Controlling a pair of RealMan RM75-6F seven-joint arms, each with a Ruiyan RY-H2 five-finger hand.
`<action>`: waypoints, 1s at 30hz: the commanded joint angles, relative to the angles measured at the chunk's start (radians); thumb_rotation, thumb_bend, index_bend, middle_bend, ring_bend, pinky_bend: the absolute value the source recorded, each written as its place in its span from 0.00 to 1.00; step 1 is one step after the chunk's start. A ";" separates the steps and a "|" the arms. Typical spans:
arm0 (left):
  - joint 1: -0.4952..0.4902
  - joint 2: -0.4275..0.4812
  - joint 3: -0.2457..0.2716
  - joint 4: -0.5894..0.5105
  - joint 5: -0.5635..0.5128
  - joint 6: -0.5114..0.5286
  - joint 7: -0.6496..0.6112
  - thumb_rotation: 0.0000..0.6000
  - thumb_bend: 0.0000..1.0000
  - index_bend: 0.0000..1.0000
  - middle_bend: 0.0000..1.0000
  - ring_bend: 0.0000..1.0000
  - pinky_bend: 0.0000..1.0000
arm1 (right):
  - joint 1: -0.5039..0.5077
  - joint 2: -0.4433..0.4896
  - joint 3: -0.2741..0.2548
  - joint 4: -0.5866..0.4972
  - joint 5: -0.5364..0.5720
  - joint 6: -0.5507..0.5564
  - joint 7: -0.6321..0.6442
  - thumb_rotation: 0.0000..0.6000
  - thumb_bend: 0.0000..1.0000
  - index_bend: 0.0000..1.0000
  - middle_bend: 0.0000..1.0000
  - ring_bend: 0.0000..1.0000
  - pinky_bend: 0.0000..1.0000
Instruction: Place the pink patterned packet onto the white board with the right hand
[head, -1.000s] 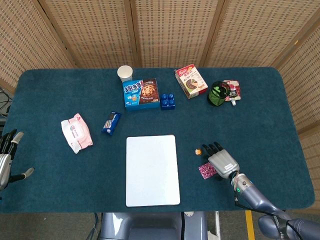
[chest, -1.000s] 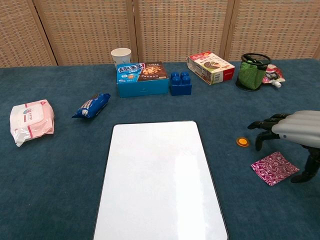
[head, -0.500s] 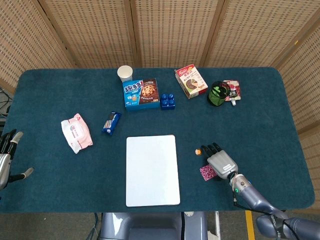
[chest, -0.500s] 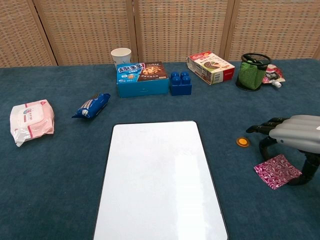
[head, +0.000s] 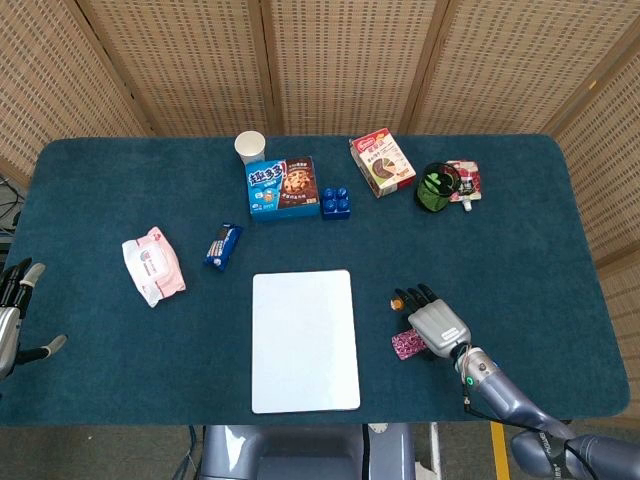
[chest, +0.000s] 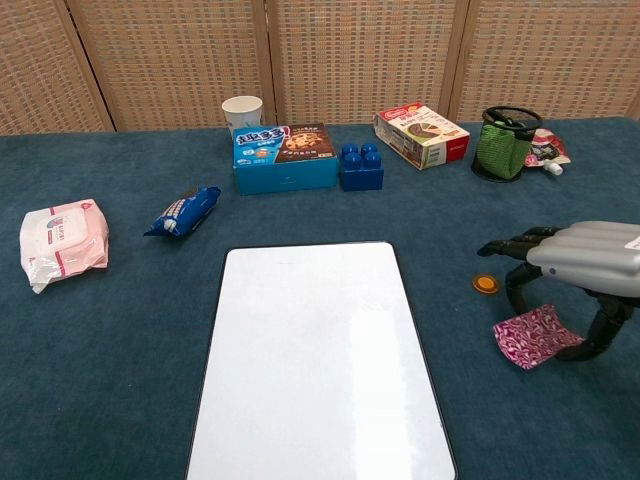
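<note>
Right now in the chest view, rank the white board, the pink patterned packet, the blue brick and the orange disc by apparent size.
1. white board, by far the largest
2. pink patterned packet
3. blue brick
4. orange disc, smallest

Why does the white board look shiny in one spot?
In the chest view, the board has a pale glare patch from overhead light; in the head view it looks evenly white. Both views are sharp, with no blur.

A staged test room: woven screens (head: 350, 60) wall off a bench (head: 500, 240) under blue cloth, with snack boxes (head: 283, 187) laid out.
</note>
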 joint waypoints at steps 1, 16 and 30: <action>-0.002 0.001 -0.001 0.001 -0.003 -0.004 -0.002 1.00 0.00 0.00 0.00 0.00 0.00 | 0.032 0.031 0.042 -0.071 0.040 -0.014 0.007 1.00 0.26 0.47 0.00 0.00 0.00; -0.010 0.016 -0.012 0.010 -0.030 -0.031 -0.049 1.00 0.00 0.00 0.00 0.00 0.00 | 0.294 -0.170 0.151 -0.133 0.546 -0.003 -0.286 1.00 0.26 0.47 0.00 0.00 0.00; -0.015 0.036 -0.018 0.022 -0.045 -0.054 -0.108 1.00 0.00 0.00 0.00 0.00 0.00 | 0.417 -0.402 0.179 -0.035 0.768 0.204 -0.410 1.00 0.04 0.10 0.00 0.00 0.00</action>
